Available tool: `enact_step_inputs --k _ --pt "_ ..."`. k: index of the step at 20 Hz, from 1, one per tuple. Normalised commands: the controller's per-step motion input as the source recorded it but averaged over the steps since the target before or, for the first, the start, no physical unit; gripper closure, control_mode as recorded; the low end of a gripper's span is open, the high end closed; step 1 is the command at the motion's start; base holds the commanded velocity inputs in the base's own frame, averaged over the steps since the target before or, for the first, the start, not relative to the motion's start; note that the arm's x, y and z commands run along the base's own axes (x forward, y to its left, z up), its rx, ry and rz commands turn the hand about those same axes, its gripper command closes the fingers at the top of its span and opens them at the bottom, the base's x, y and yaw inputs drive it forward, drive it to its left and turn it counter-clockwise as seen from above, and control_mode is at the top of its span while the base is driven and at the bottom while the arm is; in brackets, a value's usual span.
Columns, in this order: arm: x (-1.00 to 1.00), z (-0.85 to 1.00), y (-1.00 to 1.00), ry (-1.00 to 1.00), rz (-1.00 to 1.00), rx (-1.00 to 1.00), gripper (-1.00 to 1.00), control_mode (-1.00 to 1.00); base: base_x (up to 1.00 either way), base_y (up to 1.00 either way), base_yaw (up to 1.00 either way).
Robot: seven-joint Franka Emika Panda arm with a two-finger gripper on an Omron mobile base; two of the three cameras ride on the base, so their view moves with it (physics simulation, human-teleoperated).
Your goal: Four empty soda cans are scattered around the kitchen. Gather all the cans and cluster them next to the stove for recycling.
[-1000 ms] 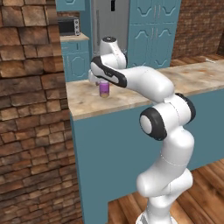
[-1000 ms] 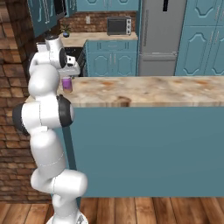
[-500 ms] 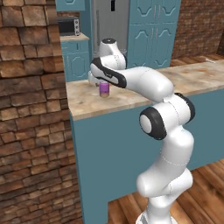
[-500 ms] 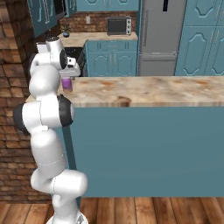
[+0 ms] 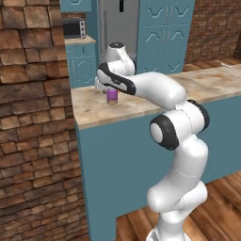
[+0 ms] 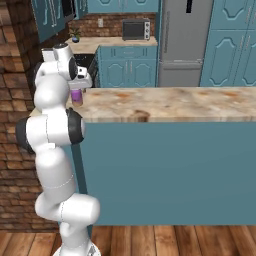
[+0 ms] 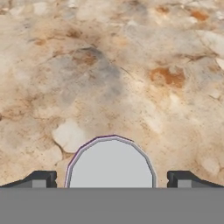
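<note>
From the left base view, the purple soda can point(image 5: 112, 96) stands upright on the stone counter point(image 5: 141, 106), near its left end and about midway between the far edge and the front one, directly beneath the hand; the arm's forearm crosses in front, so the gripper itself and the can's top are largely masked there, and I cannot read the finger spacing from this side. In the right base view the can point(image 6: 76, 96) shows as a small purple cylinder tucked behind the robot's upper body at the counter's left end, with the stove point(image 6: 89, 61) dim and partly blocked beyond it, too small to judge. The hand view looks straight down: the can's grey lid point(image 7: 111, 164) sits centred between the two dark fingertips, and the gripper point(image 7: 111, 180) is spread wide, one tip on either side, clear of the rim. To do this grasp well, I judge the hand should come down straight, keeping the lid centred, and pinch the wall below the rim. The can's lower half and how far the tips stand above the counter are cut off at the bottom.
</note>
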Motion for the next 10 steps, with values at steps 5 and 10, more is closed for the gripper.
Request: enact_step_inputs --k 5,10 --pt "0.0 -0.05 0.0 0.03 -0.01 0.0 1.0 -1.0 0.0 0.0 0.0" --pt "0.0 -0.03 0.0 0.06 -0.01 0.0 1.0 -1.0 0.0 0.0 0.0"
